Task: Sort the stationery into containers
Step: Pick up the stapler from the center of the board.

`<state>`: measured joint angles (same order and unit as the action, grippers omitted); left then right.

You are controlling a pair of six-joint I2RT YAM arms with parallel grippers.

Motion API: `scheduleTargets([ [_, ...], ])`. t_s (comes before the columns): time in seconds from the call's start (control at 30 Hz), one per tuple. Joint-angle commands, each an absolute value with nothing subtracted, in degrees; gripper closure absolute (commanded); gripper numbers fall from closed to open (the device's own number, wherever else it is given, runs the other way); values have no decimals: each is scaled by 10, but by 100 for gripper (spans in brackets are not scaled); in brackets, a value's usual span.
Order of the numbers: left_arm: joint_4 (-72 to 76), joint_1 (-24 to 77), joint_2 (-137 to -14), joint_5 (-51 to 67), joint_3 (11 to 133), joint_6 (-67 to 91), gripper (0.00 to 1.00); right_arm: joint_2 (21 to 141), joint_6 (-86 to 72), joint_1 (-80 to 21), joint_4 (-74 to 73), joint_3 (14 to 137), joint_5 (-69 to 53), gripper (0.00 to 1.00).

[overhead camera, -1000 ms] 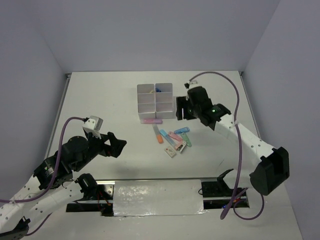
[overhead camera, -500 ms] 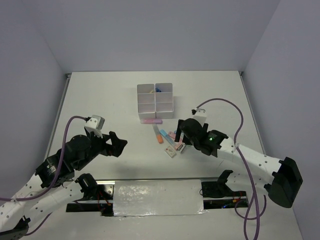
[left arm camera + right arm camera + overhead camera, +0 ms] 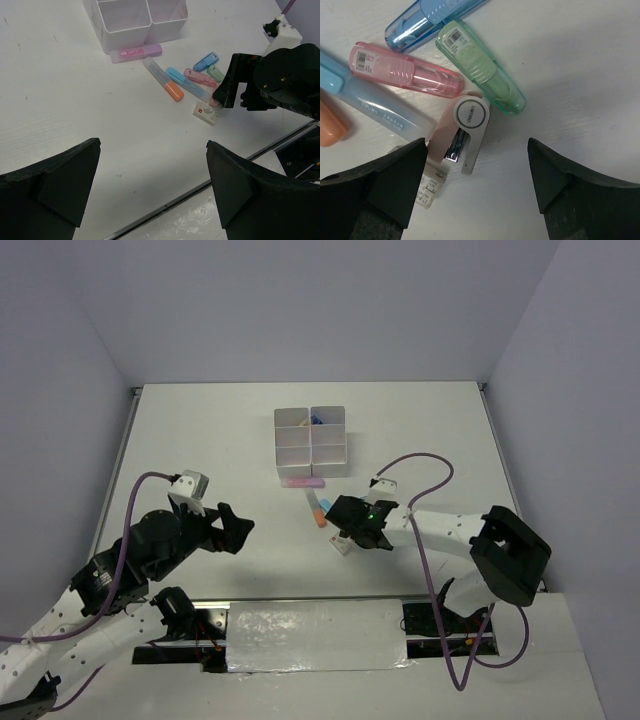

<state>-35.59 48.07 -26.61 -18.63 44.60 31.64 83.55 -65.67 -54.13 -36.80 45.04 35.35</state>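
Logging the right gripper [image 3: 476,150]: jaws spread wide, nothing clamped, poised low over the loose pile. Directly between your fingers lies a small white-and-pink piece [image 3: 467,135]; I cannot tell what kind of thing it is. Just beyond it, touching, sits the green marker [image 3: 480,67], then the pink marker [image 3: 402,70], then the blue marker [image 3: 427,22] further out. Toward your left finger lie the pale blue marker [image 3: 375,110] and the orange-tipped marker [image 3: 330,132] at the frame edge. A white eraser [image 3: 431,185] peeks from under that finger. Past the pile, a long pink marker [image 3: 303,482] lies against the near wall of the containers [image 3: 295,468]. One far compartment shows something blue and yellow; the others I cannot read. The left gripper [image 3: 152,150], well apart, is likewise spread and empty over the table [image 3: 200,430]. Progress, as a judgement: early, with eight or so pieces unsorted. Next: close on the centred piece
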Motion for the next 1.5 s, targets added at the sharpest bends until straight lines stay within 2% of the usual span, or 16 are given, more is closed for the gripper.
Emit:
scheduleTargets([
  [0.0, -335, 483, -256, -178, 454, 311, 1, 855, -698, -546, -370, 470, 388, 13],
  [0.43, -334, 489, -253, -175, 453, 311, 1, 862, -702, -545, -335, 458, 386, 22],
  [0.6, -333, 489, -260, -172, 454, 309, 1, 868, -682, -545, -316, 455, 374, 33],
  [0.83, -334, 490, -258, -174, 454, 311, 1, 899, -686, -544, -307, 448, 357, 42],
  [0.97, -335, 491, -258, -177, 453, 311, 1, 894, -684, -543, -289, 435, 345, 43],
  [1.13, -332, 491, -254, -176, 454, 313, 1, 838, -671, -551, -294, 429, 367, 63],
  [1.2, -333, 491, -258, -178, 457, 318, 1, 812, -658, -553, -301, 435, 378, 66],
  [1.27, -320, 490, -265, -167, 457, 330, 1, 767, -625, -554, -295, 434, 388, 74],
  [1.3, -315, 490, -269, -162, 454, 346, 1, 733, -608, -558, -281, 431, 392, 83],
  [1.33, -306, 491, -272, -156, 451, 355, 1, 717, -583, -562, -278, 429, 400, 99],
  [1.4, -274, 491, -285, -137, 447, 395, 1, 664, -567, -569, -275, 420, 434, 100],
  [1.47, -252, 491, -300, -120, 448, 432, 1, 620, -493, -573, -242, 397, 419, 100],
])
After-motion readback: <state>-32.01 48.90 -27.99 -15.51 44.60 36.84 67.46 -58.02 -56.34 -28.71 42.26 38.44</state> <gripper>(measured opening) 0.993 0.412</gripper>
